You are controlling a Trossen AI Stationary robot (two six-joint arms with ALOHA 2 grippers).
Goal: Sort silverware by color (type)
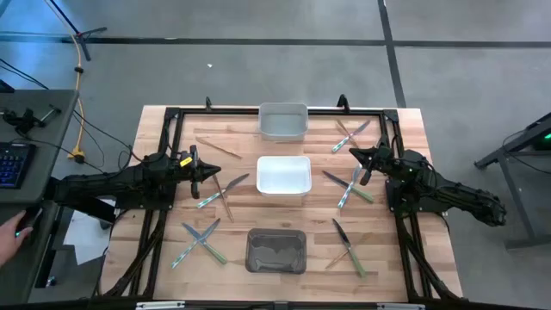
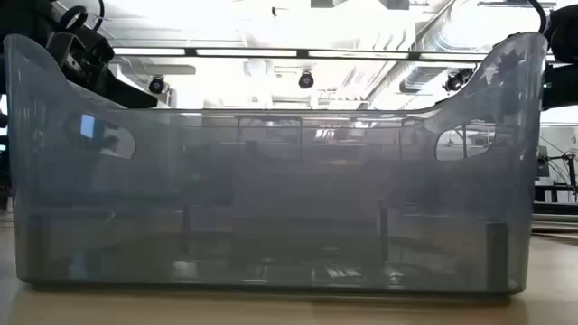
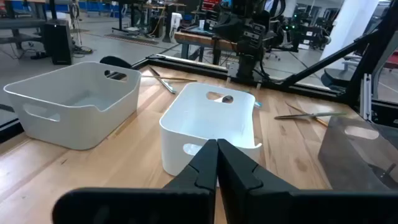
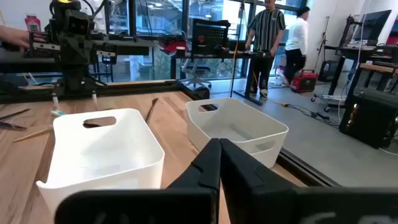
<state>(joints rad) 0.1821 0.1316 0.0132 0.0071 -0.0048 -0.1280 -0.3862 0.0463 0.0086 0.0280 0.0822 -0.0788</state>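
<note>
Both the left gripper (image 1: 215,172) and right gripper (image 1: 351,153) hover closed and empty beside the middle bin (image 1: 283,175), silverware (image 1: 207,238) scattered toward the table (image 1: 155,138) edges, awaiting sorting.

Both arms were matte black and jointed, the left arm (image 1: 129,181) and right arm (image 1: 439,191) alike, each ending in two tapered black fingers (image 3: 239,171).

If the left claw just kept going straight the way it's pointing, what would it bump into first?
Most likely the white bin in the table's middle: the shut left gripper points straight at its near wall. How much bare table lies between is hard to judge.
</note>
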